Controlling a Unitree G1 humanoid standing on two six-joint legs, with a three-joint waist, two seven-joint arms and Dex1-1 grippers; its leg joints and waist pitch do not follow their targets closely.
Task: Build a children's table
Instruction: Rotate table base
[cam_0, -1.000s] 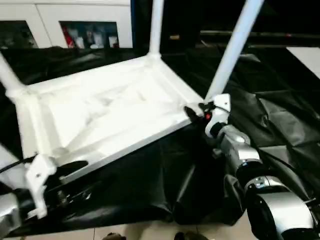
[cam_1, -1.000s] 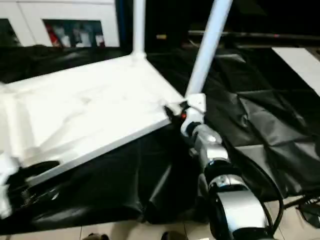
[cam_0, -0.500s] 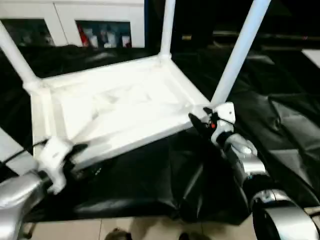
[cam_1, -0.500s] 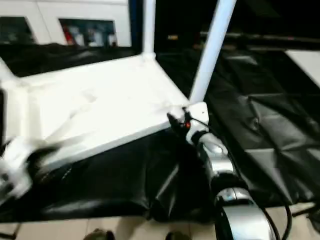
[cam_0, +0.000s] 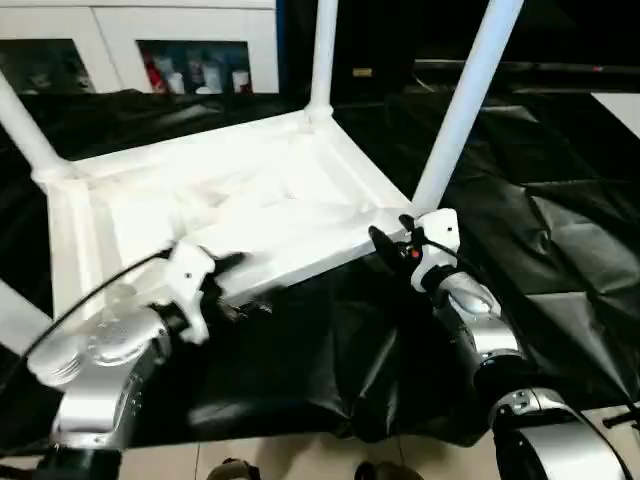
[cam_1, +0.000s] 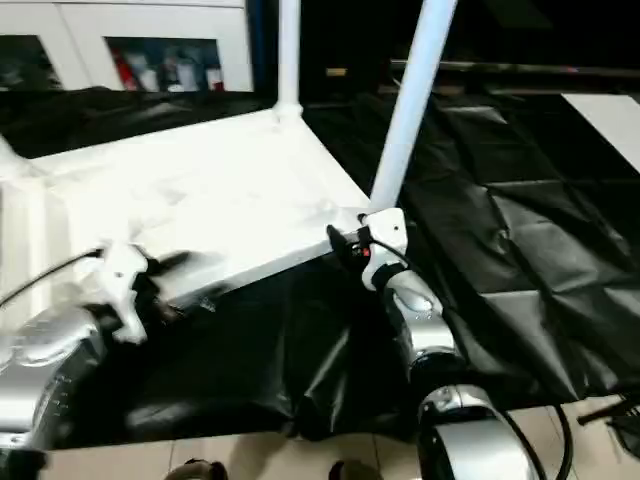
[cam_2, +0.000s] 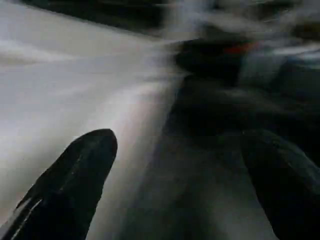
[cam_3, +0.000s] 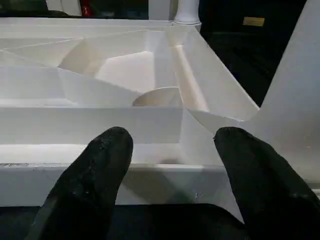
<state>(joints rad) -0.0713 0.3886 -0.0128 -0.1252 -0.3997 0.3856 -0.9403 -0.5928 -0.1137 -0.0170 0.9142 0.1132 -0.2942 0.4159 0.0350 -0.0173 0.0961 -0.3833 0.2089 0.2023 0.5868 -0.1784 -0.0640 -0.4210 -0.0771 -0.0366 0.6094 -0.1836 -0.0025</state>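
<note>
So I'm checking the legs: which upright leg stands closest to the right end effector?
The near-right leg, rising from the corner socket right beside the right end effector; the others stand at farther corners.

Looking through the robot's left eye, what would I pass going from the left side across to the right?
Left end effector → upside-down white table top → right end effector by the near corner leg → crumpled black sheet.
</note>
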